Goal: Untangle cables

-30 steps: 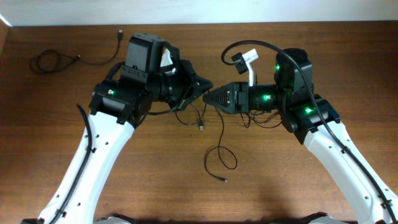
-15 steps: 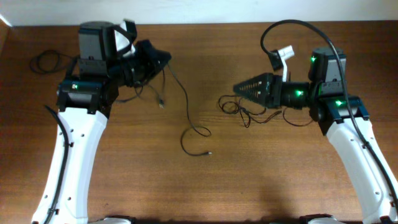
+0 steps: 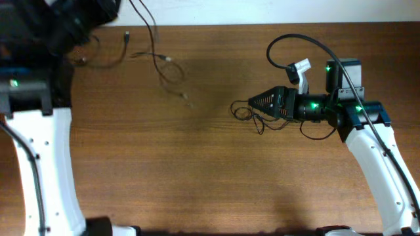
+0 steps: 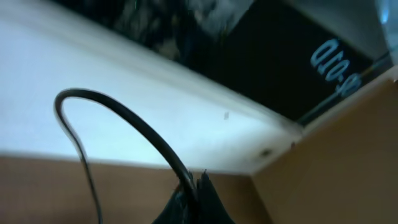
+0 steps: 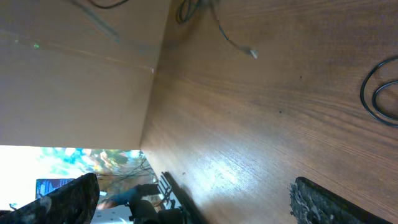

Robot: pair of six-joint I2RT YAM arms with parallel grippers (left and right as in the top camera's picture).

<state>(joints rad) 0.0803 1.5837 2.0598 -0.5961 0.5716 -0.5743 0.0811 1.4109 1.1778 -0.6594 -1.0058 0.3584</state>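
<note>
One thin black cable (image 3: 159,60) hangs in the air at the upper left, its plug end (image 3: 187,99) dangling low. My left gripper (image 4: 198,185) is shut on this cable (image 4: 127,119), lifted high off the table; overhead it shows only as a dark blur (image 3: 92,13). A small tangle of cables (image 3: 252,116) lies on the wood just under the tips of my right gripper (image 3: 252,103). That right gripper (image 5: 193,199) stands open with nothing between its fingers. A loop of the tangle (image 5: 380,93) shows at the right edge of the right wrist view.
Another black cable (image 3: 108,60) lies along the table's back left, its plug (image 3: 126,36) near the far edge. The wooden table (image 3: 197,170) ends at a white wall behind. The right arm's own thick black cable (image 3: 289,46) arches above its wrist.
The two grippers were together at the centre; the left arm has swung up and far left, dragging one cable out. The right gripper has opened wide and drawn slightly right.
</note>
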